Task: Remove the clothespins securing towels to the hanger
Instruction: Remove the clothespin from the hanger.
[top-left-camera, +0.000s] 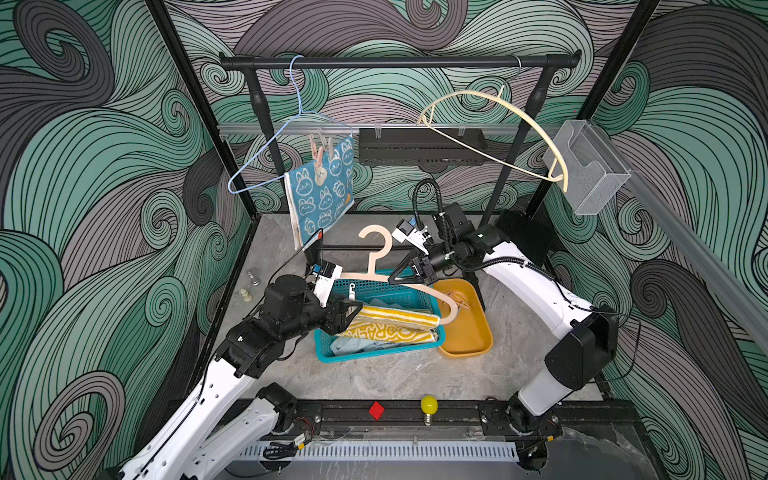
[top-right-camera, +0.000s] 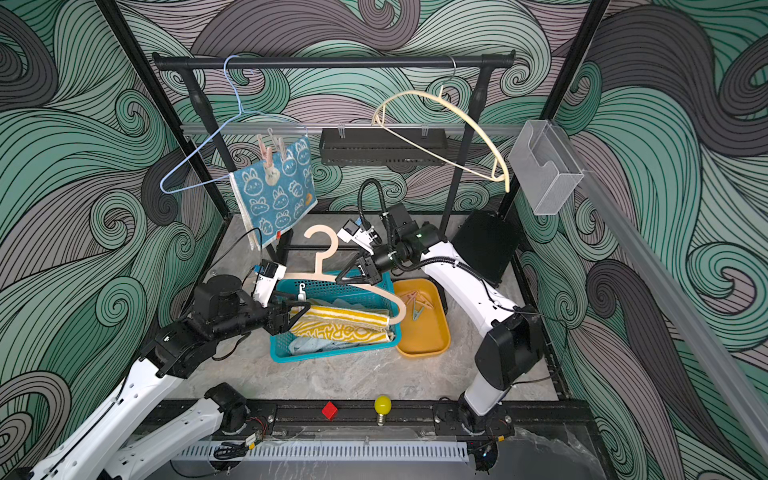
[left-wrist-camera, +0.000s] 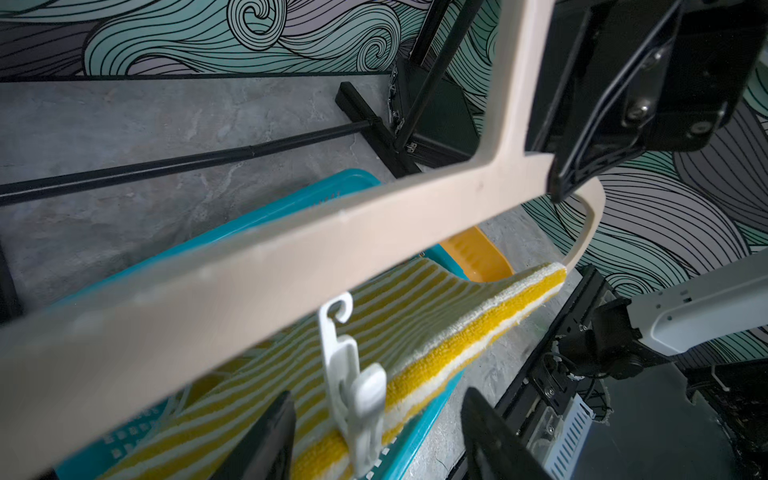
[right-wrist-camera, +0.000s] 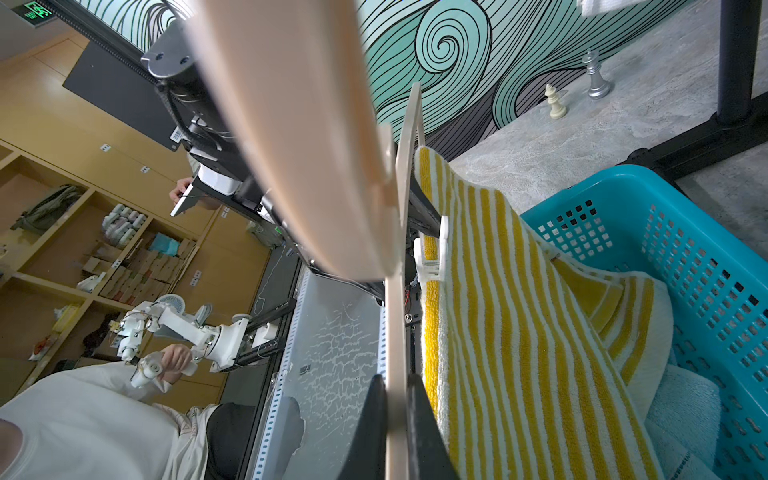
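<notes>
My right gripper (right-wrist-camera: 395, 382) is shut on the upper bar of a beige hanger (top-left-camera: 376, 253), holding it above the teal basket (top-left-camera: 324, 353). A yellow-and-white striped towel (left-wrist-camera: 457, 332) hangs from the lower bar into the basket, pinned by a white clothespin (left-wrist-camera: 353, 386). My left gripper (left-wrist-camera: 378, 399) is open, one finger on each side of that clothespin and clear of it. A pale-blue towel (right-wrist-camera: 685, 407) lies in the basket. A teal bunny towel (top-left-camera: 320, 195) hangs from a blue wire hanger (top-left-camera: 266, 153), held by pink clothespins (top-left-camera: 319, 151). Loose clothespins (top-right-camera: 417, 303) lie in the orange tray (top-left-camera: 469, 332).
A black rail (top-left-camera: 395, 62) spans the back and also carries a bare cream hanger (top-left-camera: 498, 124). Two chess pieces (top-left-camera: 249, 286) stand left of the basket. A red block (top-left-camera: 376, 410) and a yellow bulb (top-left-camera: 428, 405) sit on the front rail. A clear box (top-left-camera: 586, 166) hangs at the right wall.
</notes>
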